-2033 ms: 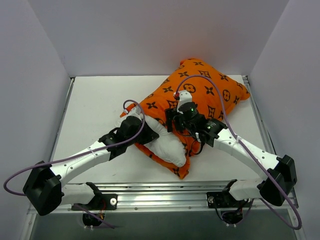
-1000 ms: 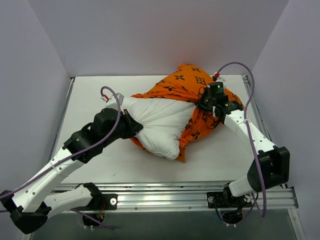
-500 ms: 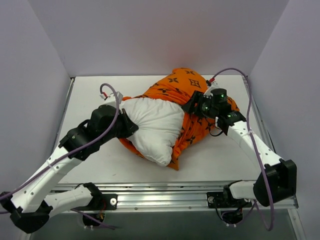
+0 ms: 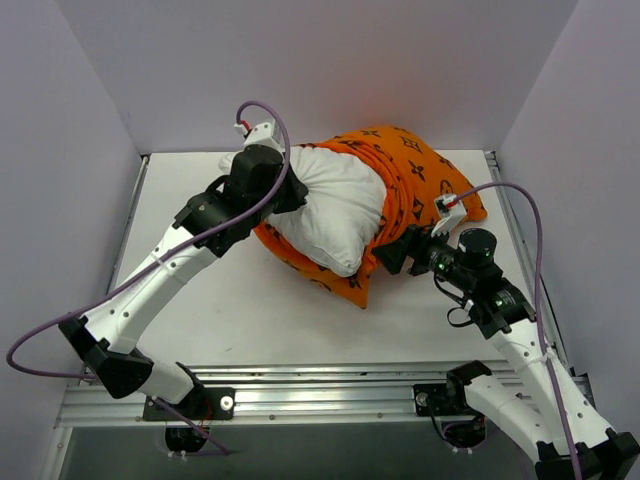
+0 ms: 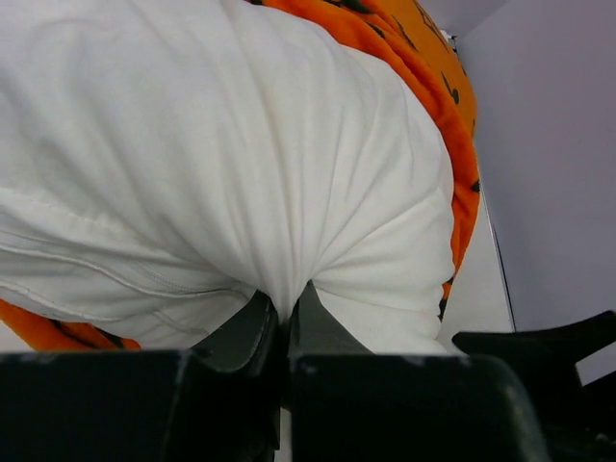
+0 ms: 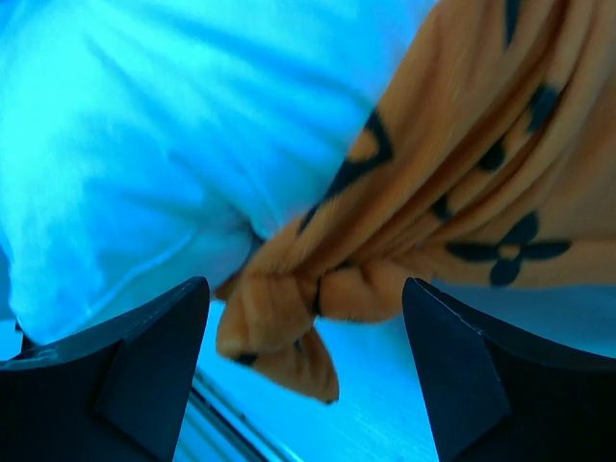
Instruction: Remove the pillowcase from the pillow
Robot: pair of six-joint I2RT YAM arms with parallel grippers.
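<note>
The task looks roughly half done. The white pillow (image 4: 338, 205) lies at the far middle of the table (image 4: 190, 300), with its left portion bare. The orange pillowcase (image 4: 425, 175) wraps its right end and runs underneath, a bunched edge trailing toward the near side. The left gripper (image 5: 283, 308) has its jaws pressed together on a pinched fold of the pillow at the far-left end. The right gripper (image 6: 303, 294) hangs with its jaws wide apart on either side of a gathered orange bunch, apparently not touching it. What is left, I judge, is for 1 gripper to take the case and draw it off rightward while the other anchors the pillow.
</note>
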